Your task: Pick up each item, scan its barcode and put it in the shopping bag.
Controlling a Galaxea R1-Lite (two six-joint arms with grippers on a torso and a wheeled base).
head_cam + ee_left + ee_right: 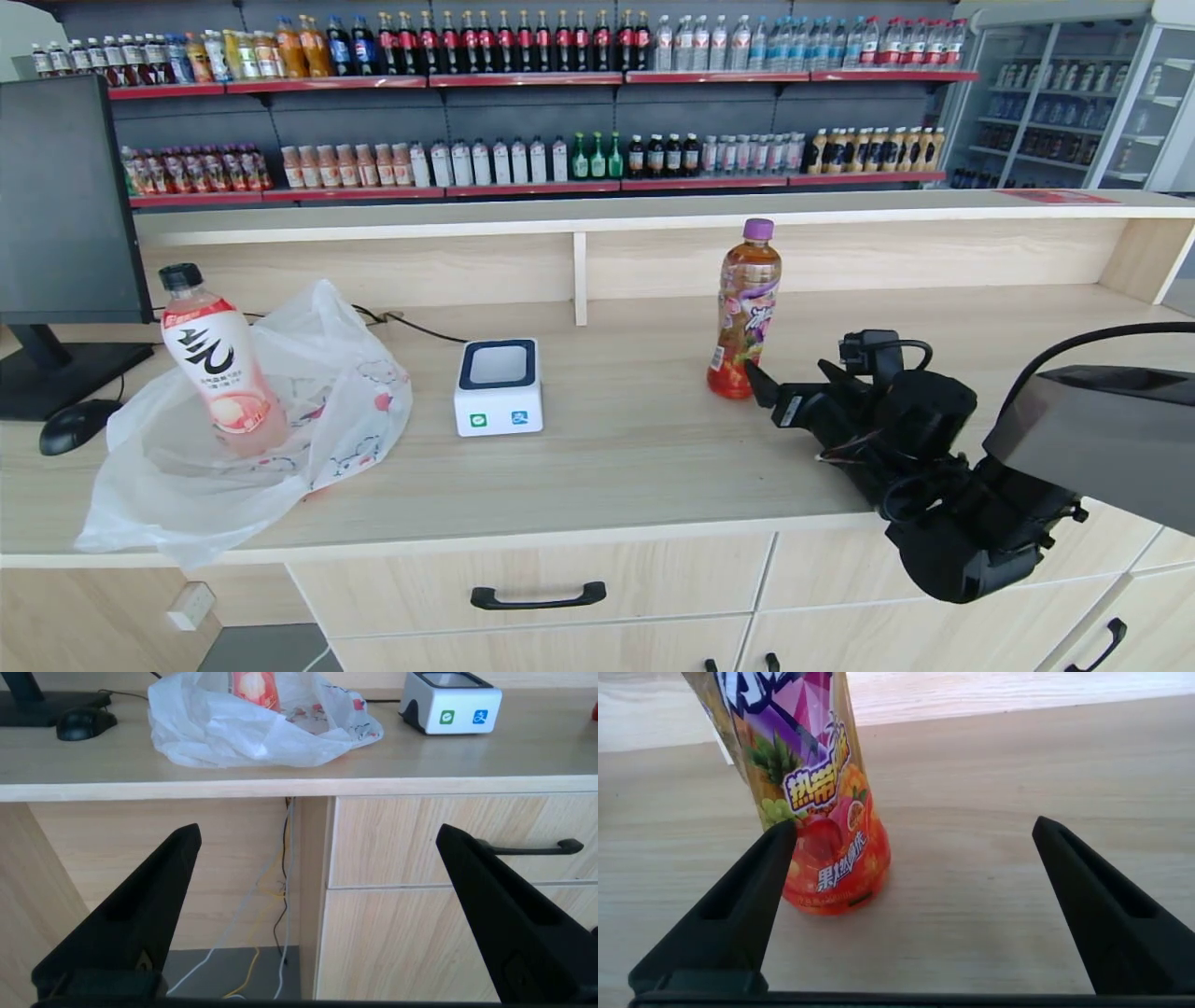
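Head view lists one purple-capped juice bottle (pixel 744 313) upright toward the counter's (pixel 635 448) back edge, right of middle, likely full, weighty and slick, best taken around its labelled middle; right gripper (pixel 913 835) sits just beside it, spread wide, empty.

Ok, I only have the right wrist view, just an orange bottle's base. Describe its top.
Observer: The orange bottle stands upright, purple cap on.
Operator: Now give me the scanner's position.
Observer: The white scanner sits on the counter, to the robot's left of the bottle, between it and the shopping bag.
Operator: Report the bag's contents.
Observer: A pink bottle with a black cap stands tilted in it.
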